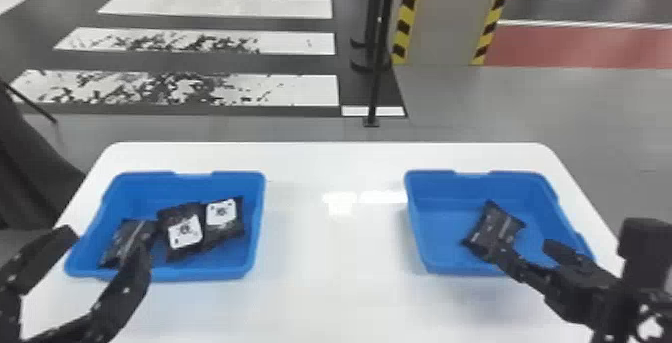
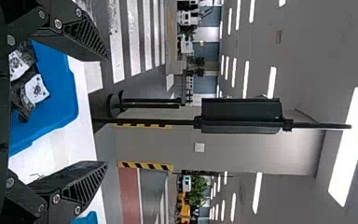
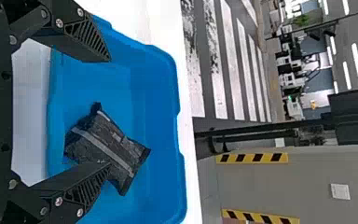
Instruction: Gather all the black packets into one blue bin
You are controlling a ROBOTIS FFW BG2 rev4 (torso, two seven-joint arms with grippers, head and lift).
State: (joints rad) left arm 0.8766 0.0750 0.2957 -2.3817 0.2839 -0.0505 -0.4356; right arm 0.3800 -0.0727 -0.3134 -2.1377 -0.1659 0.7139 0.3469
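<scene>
In the head view, my left gripper (image 1: 105, 243) is open at the near left part of the left blue bin (image 1: 252, 237). That bin holds three black packets: one (image 1: 131, 237) partly behind a finger, a middle one (image 1: 184, 229) and a right one (image 1: 222, 219), the latter two with white labels. My right gripper (image 1: 525, 252) is open over the right blue bin (image 1: 417, 237), one finger overlapping a lone black packet (image 1: 494, 227). The left wrist view has the left gripper (image 2: 106, 111) apart-fingered, two labelled packets (image 2: 35, 88) beyond. In the right wrist view, the packet (image 3: 103, 147) lies near one finger of the right gripper (image 3: 107, 112).
Both bins stand on a white table (image 1: 330, 277), with a wide gap between them. Beyond its far edge are a black post (image 1: 378, 67) and a pillar (image 1: 440, 17) with yellow-black striped edges.
</scene>
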